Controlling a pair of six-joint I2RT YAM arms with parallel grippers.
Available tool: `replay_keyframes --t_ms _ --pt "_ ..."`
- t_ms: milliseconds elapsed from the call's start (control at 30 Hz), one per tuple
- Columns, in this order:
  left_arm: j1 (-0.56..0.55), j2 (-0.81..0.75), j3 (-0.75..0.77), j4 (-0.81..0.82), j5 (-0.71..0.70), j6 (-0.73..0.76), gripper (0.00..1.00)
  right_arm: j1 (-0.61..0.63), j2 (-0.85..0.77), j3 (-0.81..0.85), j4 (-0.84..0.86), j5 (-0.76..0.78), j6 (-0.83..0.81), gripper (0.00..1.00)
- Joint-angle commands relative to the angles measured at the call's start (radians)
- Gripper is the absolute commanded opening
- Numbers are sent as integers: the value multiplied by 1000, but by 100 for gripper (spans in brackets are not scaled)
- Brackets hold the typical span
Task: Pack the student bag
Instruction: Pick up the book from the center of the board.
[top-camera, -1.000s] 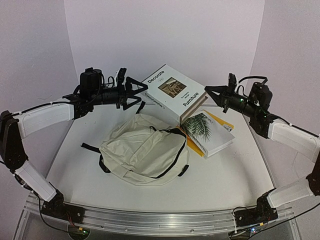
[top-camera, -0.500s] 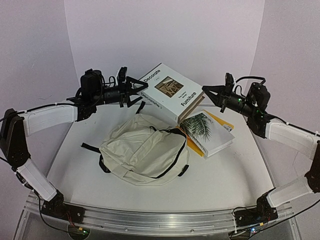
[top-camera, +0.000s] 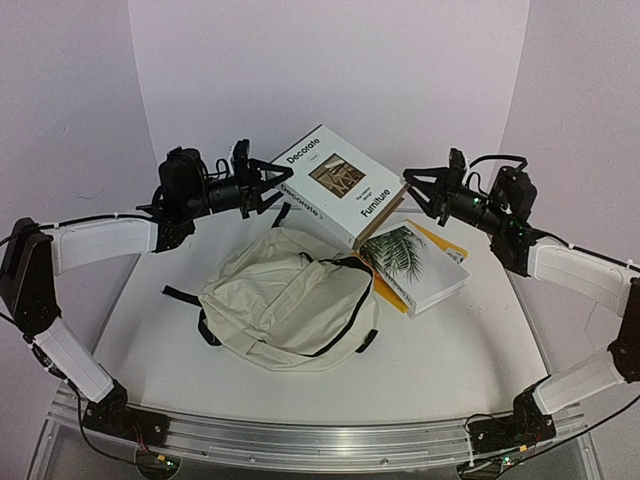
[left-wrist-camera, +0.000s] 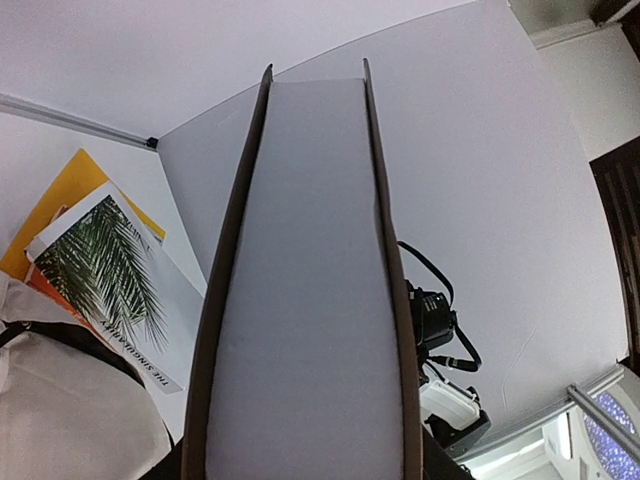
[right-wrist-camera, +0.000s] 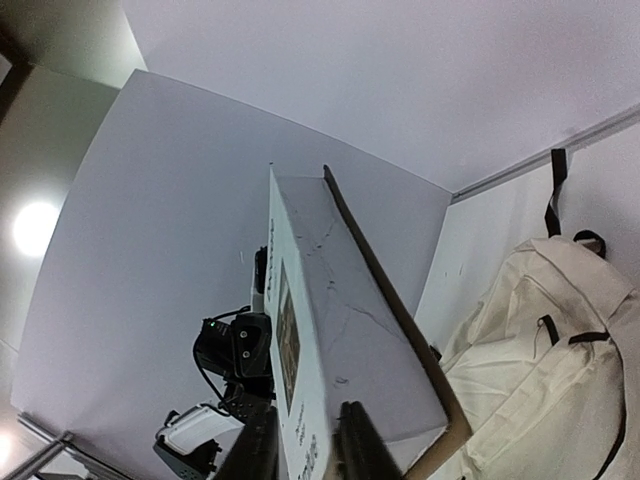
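The student bag (top-camera: 285, 305) lies flat mid-table, cream with black straps, and also shows in the left wrist view (left-wrist-camera: 70, 410) and the right wrist view (right-wrist-camera: 540, 340). A thick white book titled Decorate Furniture (top-camera: 345, 185) hangs tilted behind it, between both arms. My left gripper (top-camera: 278, 187) is shut on the book's left end, and its page edge (left-wrist-camera: 305, 300) fills the space between the jaws. My right gripper (top-camera: 410, 190) stands open at the book's right corner. Its fingers (right-wrist-camera: 355, 440) straddle the front cover's edge (right-wrist-camera: 300, 400), one lying against the page block.
A white book with a palm leaf (top-camera: 412, 262) lies on an orange-yellow one (top-camera: 440, 238), right of the bag and under the lifted book's right end. Purple walls close in at the back and sides.
The left jaws have stayed shut on the book's left end. The right jaws, shut before, have spread at its right corner. The book has tipped up slightly.
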Motion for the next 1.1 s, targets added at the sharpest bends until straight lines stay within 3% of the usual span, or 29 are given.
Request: replay_keyframes --t_ms 0,133,300,800,967,1067 --pt "3 -31 -20 102 -75 -60 33 8 1 -11 85 15 2 50" --pt "3 -37 -29 137 -105 -78 31 16 -6 -41 84 27 -1 83" --pt "4 -54 -38 157 -139 -77 30 31 -38 -111 84 57 2 98" --pt "4 -72 -68 202 -146 -102 28 153 74 -70 170 111 20 98" --pt "4 -84 -74 191 -144 -97 28 188 171 -32 300 93 75 98" --pt "4 -88 -83 180 -146 -95 28 210 225 9 343 89 90 93"
